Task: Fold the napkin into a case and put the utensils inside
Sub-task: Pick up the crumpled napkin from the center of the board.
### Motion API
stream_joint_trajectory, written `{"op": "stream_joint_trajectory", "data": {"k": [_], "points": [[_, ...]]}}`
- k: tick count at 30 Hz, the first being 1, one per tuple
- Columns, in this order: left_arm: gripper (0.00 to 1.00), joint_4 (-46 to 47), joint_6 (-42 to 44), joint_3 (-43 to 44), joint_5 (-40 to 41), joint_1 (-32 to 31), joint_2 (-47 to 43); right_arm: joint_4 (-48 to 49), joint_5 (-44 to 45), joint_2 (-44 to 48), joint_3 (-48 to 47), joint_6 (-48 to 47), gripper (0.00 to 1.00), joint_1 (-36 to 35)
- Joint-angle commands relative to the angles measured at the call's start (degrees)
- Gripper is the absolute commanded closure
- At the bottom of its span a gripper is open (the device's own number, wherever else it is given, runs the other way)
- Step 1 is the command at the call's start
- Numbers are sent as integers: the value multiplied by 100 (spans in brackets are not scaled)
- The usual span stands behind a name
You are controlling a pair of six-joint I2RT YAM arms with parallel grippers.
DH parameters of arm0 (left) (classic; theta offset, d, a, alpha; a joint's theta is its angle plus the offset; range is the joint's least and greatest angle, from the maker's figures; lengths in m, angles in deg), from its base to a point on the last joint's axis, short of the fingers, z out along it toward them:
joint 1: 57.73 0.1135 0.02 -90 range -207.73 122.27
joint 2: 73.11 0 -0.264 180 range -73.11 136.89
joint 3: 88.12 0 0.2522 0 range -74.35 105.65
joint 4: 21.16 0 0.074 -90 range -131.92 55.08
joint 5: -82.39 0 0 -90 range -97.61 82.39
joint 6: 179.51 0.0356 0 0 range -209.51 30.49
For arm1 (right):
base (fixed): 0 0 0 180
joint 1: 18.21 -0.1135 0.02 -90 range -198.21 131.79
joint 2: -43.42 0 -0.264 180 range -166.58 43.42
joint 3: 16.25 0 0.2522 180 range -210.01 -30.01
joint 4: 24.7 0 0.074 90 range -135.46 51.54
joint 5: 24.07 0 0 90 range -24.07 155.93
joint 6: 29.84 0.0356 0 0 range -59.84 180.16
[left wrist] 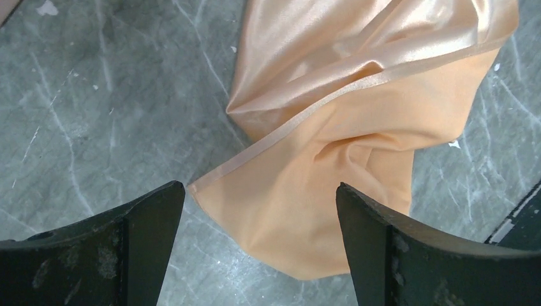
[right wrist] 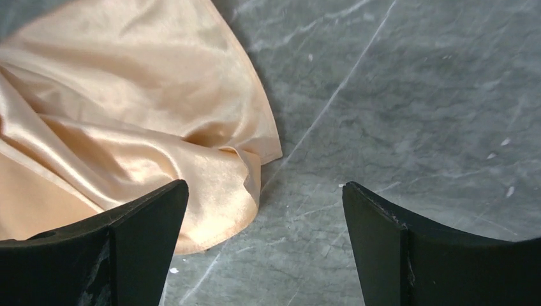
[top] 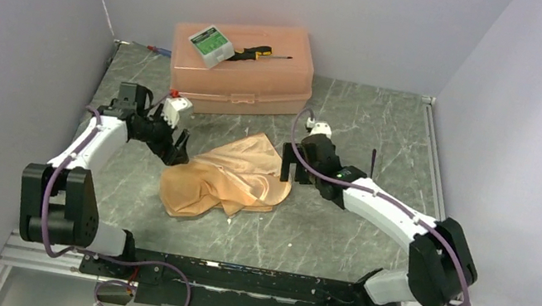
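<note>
The peach-orange napkin lies crumpled in a loose heap on the grey marbled table. My left gripper is open at its left edge. In the left wrist view the jaws stand wide apart, and between them lies a hemmed corner of the napkin. My right gripper is open at the napkin's right edge. In the right wrist view the cloth lies by the left finger, with bare table between the jaws. No folded case shows. A thin dark rod, perhaps a utensil, lies behind the right arm.
A rigid peach plastic box stands at the back. On its lid lie a black-and-yellow screwdriver and a small green-and-white carton. Small reddish-blue items lie behind the box's left end. Grey walls close in left, right and back.
</note>
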Motion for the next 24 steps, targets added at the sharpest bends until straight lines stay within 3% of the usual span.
{"op": "stream_joint_trajectory", "data": {"k": [1, 9, 14, 21, 24], "points": [[6, 437, 87, -144, 752, -432, 36, -15, -144, -381, -23, 20, 6, -82], [9, 1050, -45, -238, 1705, -1001, 613, 271, -379, -864, 97, 101, 17, -174], [13, 980, 120, -251, 1775, -1003, 707, 432, -540, -1018, 66, 150, 35, -188], [23, 1122, 178, -357, 1794, -1002, 827, 570, -506, -1032, 86, 193, 71, -186], [30, 971, 90, -277, 1510, -1003, 912, 587, -457, -932, 124, 205, 78, -182]]}}
